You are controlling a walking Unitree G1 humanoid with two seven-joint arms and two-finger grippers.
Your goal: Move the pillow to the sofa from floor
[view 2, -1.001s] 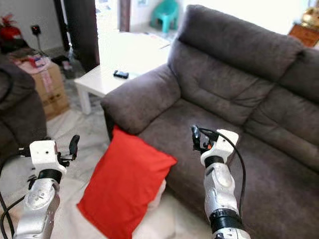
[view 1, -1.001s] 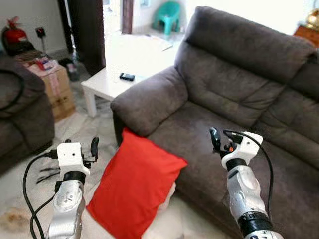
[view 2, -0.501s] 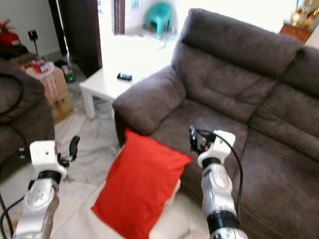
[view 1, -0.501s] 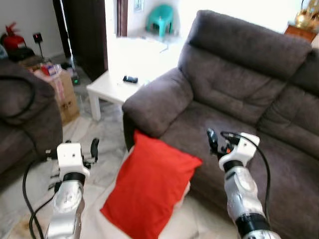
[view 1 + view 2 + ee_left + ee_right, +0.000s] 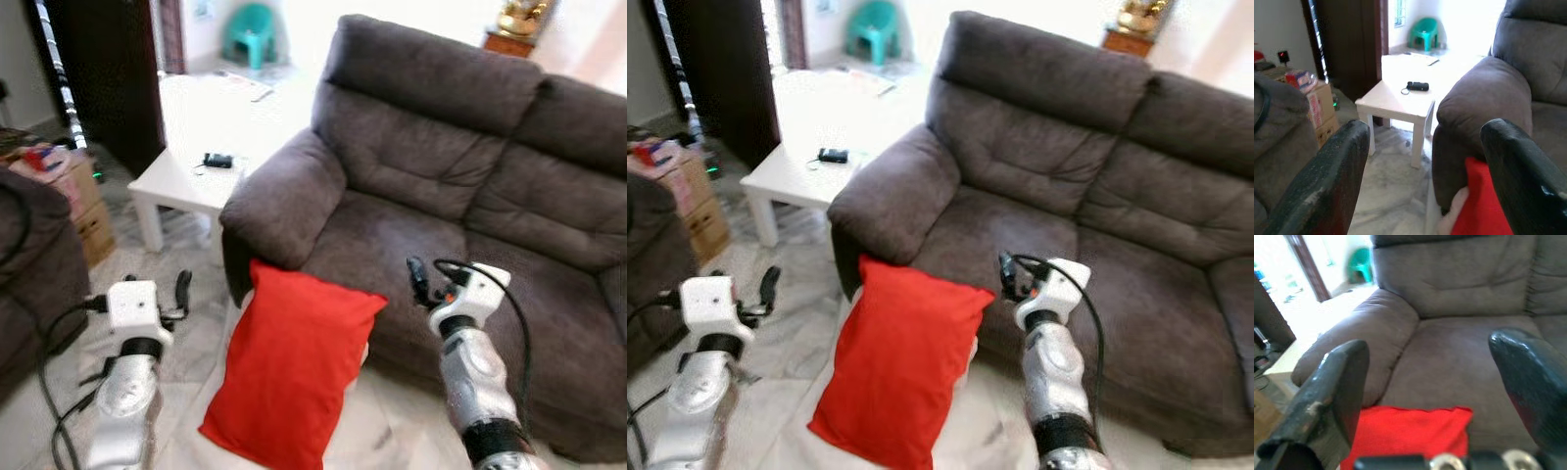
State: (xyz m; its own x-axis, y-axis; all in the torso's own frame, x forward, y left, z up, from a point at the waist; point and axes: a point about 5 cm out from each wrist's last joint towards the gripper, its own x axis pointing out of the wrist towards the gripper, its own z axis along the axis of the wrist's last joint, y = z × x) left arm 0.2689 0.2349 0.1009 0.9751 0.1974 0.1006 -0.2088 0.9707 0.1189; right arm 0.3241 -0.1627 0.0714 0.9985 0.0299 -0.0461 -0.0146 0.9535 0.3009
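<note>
Unmarked red pillow [image 5: 290, 367] against sofa [image 5: 460, 176]

It was a home living room: a dark grey sofa [image 5: 441, 166], a white side table [image 5: 186, 181] at its left, cardboard boxes [image 5: 78, 196] and a marble floor [image 5: 186, 284].

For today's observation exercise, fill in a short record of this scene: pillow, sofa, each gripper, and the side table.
pillow: red pillow stands on the floor, leaning against the sofa front
sofa: dark grey sofa, seat bare
left gripper: left gripper open, beside the pillow, apart from it
right gripper: right gripper open, raised before the seat edge
table: white side table carrying a small dark object
</note>
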